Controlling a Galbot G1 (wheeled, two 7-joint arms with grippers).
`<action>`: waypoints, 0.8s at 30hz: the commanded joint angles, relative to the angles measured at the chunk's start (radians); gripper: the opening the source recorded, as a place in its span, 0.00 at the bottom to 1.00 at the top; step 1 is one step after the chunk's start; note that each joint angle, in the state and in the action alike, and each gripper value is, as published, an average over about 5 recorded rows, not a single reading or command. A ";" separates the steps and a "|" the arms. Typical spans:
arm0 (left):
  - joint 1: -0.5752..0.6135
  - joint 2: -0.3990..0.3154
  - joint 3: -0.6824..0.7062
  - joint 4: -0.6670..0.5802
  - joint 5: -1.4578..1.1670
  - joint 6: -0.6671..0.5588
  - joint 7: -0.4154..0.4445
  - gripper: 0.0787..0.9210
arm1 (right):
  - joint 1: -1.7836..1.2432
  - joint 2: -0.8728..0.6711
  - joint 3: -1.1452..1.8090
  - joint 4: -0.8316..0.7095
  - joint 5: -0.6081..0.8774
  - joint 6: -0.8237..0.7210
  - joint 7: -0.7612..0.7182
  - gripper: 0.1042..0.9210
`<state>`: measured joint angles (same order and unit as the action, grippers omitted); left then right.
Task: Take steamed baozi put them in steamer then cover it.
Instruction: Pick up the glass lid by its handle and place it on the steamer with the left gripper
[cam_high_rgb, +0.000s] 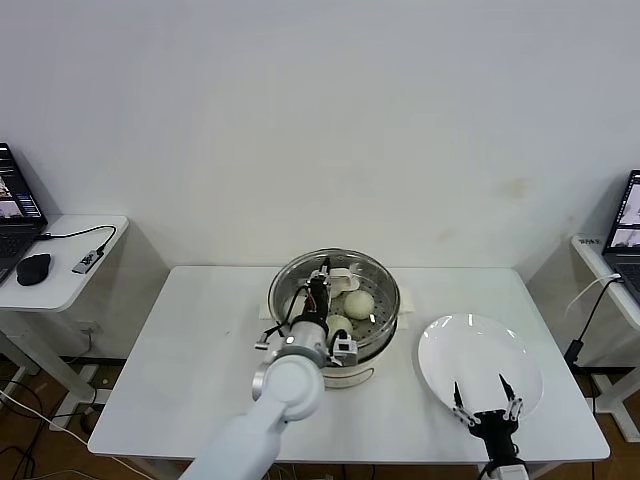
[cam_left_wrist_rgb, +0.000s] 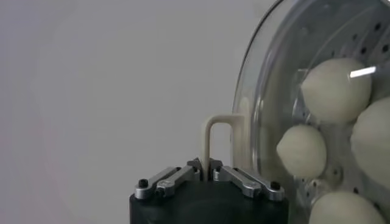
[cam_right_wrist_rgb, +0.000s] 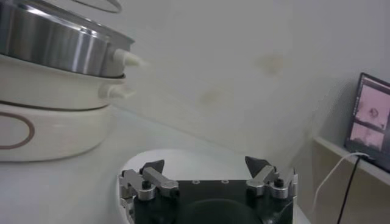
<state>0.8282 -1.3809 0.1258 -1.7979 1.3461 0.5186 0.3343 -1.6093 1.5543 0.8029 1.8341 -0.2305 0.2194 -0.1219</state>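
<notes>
The steel steamer (cam_high_rgb: 378, 285) stands on its white base (cam_right_wrist_rgb: 49, 131) at the table's middle. Several cream-white baozi (cam_high_rgb: 358, 304) lie on its perforated tray and show through the glass (cam_left_wrist_rgb: 335, 88). My left gripper (cam_high_rgb: 320, 290) is over the pot, shut on the cream handle (cam_left_wrist_rgb: 210, 131) of the clear glass cover (cam_left_wrist_rgb: 268, 91). In the right wrist view the cover's rim (cam_right_wrist_rgb: 91, 5) hangs a little above the pot's edge (cam_right_wrist_rgb: 55, 42). My right gripper (cam_high_rgb: 487, 400) stands open and empty over the near edge of the white plate (cam_high_rgb: 480, 360).
The white table (cam_high_rgb: 200, 340) runs wide on both sides of the steamer. A side table at the far left carries a laptop (cam_high_rgb: 15, 215) and a mouse (cam_high_rgb: 33, 268). Another laptop (cam_high_rgb: 625, 230) with cables stands at the far right.
</notes>
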 joint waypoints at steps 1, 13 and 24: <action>-0.018 -0.052 0.017 0.054 0.036 0.000 0.011 0.08 | -0.001 -0.001 -0.002 -0.006 -0.005 0.003 0.001 0.88; -0.013 -0.071 0.002 0.103 0.055 -0.019 -0.007 0.08 | -0.002 -0.002 -0.008 -0.011 -0.005 0.005 0.002 0.88; -0.011 -0.081 -0.011 0.129 0.060 -0.026 -0.016 0.08 | -0.003 -0.009 -0.008 -0.013 -0.001 0.010 0.001 0.88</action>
<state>0.8165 -1.4558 0.1169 -1.6872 1.4017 0.4939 0.3199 -1.6124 1.5466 0.7947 1.8214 -0.2321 0.2287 -0.1209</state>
